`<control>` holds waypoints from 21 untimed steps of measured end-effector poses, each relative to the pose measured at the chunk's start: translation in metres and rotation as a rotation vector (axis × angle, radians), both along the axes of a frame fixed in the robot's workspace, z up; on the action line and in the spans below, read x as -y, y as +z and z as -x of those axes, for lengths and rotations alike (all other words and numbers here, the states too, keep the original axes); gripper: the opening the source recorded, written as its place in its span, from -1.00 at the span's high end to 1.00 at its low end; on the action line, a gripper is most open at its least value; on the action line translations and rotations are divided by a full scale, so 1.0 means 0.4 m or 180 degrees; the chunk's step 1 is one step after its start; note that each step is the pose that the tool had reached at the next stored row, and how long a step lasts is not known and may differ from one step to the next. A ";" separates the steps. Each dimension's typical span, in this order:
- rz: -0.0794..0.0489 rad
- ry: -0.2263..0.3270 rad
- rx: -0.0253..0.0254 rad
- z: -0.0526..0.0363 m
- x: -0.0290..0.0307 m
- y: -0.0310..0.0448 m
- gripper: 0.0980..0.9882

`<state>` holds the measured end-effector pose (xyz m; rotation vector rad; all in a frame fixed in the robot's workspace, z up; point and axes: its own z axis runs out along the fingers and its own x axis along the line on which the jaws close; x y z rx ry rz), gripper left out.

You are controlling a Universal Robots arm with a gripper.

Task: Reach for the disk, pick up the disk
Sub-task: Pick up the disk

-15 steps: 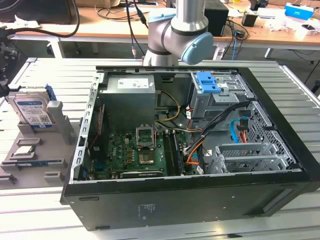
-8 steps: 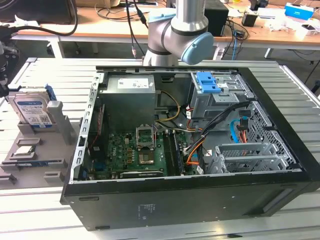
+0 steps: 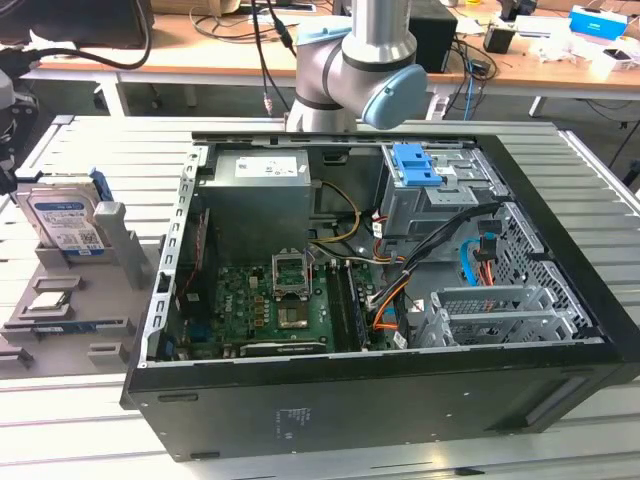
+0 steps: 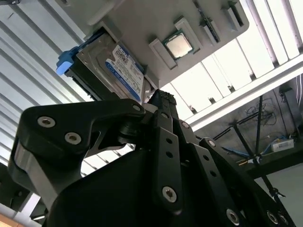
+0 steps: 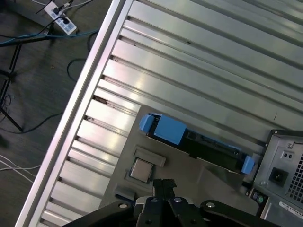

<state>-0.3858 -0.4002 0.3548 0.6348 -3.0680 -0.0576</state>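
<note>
Hovering over grey holder (image 5: 213, 182), end effector (image 5: 164, 183) clenched, empty; disk (image 5: 189, 139) upright in holder slot, near, not touching.

Plenty of room out here: bare table slats (image 5: 189, 71) stretch out past the fingers (image 5: 159, 185). Straight ahead of them the disk (image 5: 203, 144) stands upright in its grey holder (image 5: 208, 179), and the PC case (image 5: 284, 165) crowds one side.
</note>
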 end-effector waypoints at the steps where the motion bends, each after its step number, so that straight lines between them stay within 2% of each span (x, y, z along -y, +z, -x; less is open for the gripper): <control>1: 0.0000 0.0038 0.0000 0.000 0.000 0.000 0.98; 12: 0.0000 0.0462 0.0000 0.000 0.000 0.000 0.98; 21: 0.0000 0.1004 0.0000 0.000 0.000 0.000 0.98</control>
